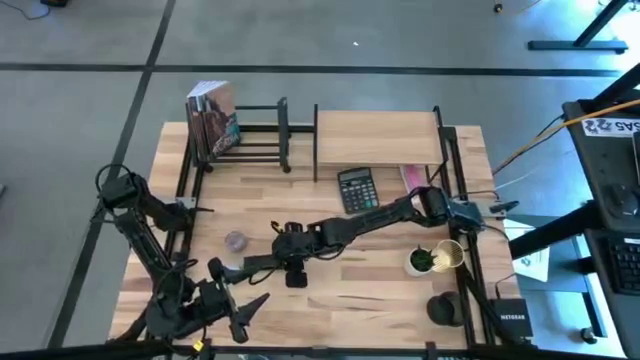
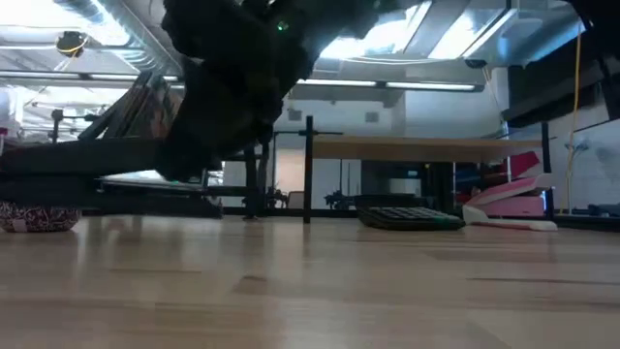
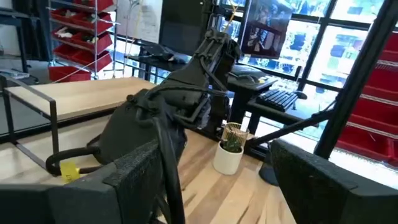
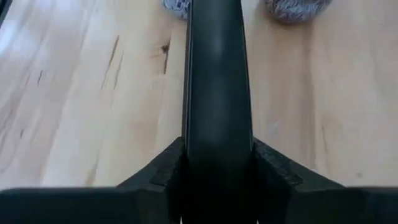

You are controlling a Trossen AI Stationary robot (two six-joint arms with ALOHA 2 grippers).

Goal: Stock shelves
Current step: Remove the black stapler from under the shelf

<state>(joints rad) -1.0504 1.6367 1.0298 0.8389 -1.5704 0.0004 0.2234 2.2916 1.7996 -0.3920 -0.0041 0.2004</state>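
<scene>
Right wrist view — fingers [image 4: 273,171] clamped on black handle [image 4: 216,81]

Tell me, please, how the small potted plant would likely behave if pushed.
The potted plant sits in a narrow white pot, so a high push would probably tip it. Its smooth wall may slip in a gripper.

Bare table [image 1: 360,290] lay open at lower centre; calculator [image 1: 356,189] and plant [image 1: 420,261] crowded the right, books [image 1: 213,117] stood at the rack's left end.
</scene>
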